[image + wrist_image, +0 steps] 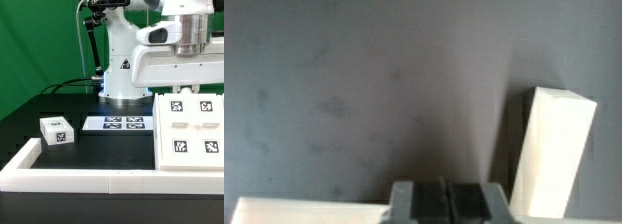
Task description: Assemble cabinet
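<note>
My jaws are pressed together with nothing between them: in the wrist view the two grey fingers (411,203) sit side by side over bare dark tabletop (349,100). A tall white piece (555,140) stands beside them and another white piece (295,210) lies at the frame's corner. I cannot tell which parts these are.

In the exterior view the cabinet (190,130) rests on the tabletop at the exterior view's right, a broad white body showing four black-and-white tags on its front face. My wrist hangs above its far side, and the fingertips are hidden there. One small white drawer block (56,130) with a tag on it sits well apart from the cabinet, toward the exterior view's left. The marker board (118,124) lies flat between them, nearer the arm's base (125,65). A long white rail (100,180) runs along the near edge, touching the cabinet's front. A second rail (22,158) angles back from its left end.
</note>
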Controlling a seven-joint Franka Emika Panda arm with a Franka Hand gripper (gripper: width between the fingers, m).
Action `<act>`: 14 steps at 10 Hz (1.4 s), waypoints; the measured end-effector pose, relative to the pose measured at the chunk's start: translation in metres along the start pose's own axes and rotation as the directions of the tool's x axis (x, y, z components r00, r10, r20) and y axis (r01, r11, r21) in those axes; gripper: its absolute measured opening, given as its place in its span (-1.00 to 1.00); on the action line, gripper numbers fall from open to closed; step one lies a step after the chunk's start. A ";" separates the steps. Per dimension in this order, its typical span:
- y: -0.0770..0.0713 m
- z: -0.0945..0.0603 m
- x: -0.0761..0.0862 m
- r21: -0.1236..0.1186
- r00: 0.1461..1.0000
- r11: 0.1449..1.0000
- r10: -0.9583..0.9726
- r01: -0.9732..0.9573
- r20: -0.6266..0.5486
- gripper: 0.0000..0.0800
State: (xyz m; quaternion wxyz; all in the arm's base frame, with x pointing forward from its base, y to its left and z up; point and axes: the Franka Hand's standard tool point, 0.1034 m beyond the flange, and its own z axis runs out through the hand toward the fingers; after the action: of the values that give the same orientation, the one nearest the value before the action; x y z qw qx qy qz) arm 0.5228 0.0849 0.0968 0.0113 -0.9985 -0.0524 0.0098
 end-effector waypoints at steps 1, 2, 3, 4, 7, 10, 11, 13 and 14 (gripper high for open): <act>0.000 0.003 -0.002 0.000 1.000 1.000 -0.001 0.001 0.002 -1.00; 0.000 0.004 -0.003 0.000 1.000 1.000 -0.001 0.001 0.004 -1.00; 0.000 0.004 -0.003 0.000 1.000 1.000 -0.001 0.001 0.004 -1.00; 0.000 0.004 -0.003 0.000 1.000 1.000 -0.001 0.001 0.004 -1.00; 0.004 -0.013 0.005 -0.001 1.000 1.000 -0.010 0.010 0.020 -1.00; 0.003 -0.023 0.005 -0.001 0.999 1.000 -0.013 0.013 0.038 -1.00; 0.003 -0.021 0.004 -0.001 0.999 1.000 -0.012 0.012 0.041 -1.00; 0.003 -0.021 0.004 -0.001 0.999 1.000 -0.012 0.012 0.041 -1.00; 0.003 -0.021 0.004 -0.001 0.999 1.000 -0.012 0.012 0.041 -1.00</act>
State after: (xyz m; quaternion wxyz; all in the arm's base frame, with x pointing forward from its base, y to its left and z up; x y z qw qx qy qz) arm 0.5272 0.0818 0.1176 0.0096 -0.9978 -0.0588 0.0303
